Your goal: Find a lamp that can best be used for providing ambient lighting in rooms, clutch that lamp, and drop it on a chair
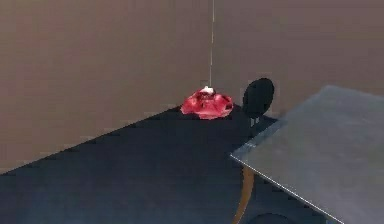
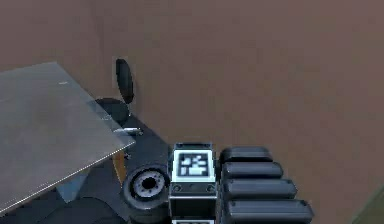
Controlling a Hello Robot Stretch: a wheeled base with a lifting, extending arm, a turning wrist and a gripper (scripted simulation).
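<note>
A chair with a dark rounded back point(image 1: 258, 97) stands on the floor beyond the table's far corner. In the arm side view another chair back point(image 2: 123, 80) rises behind the table's far edge. The arm is drawn in at the bottom of the arm side view, with a white marked square point(image 2: 195, 165) on it. The gripper point(image 2: 131, 136) lies left of the square, against the table's corner. I cannot tell whether it holds anything.
A grey table point(image 1: 330, 150) on wooden legs takes up the forward view's right, and its top point(image 2: 50, 120) spans the arm side view's left. A red crumpled heap point(image 1: 208, 104) lies in the wall corner. Dark floor stretches to the forward view's left, bounded by brown walls.
</note>
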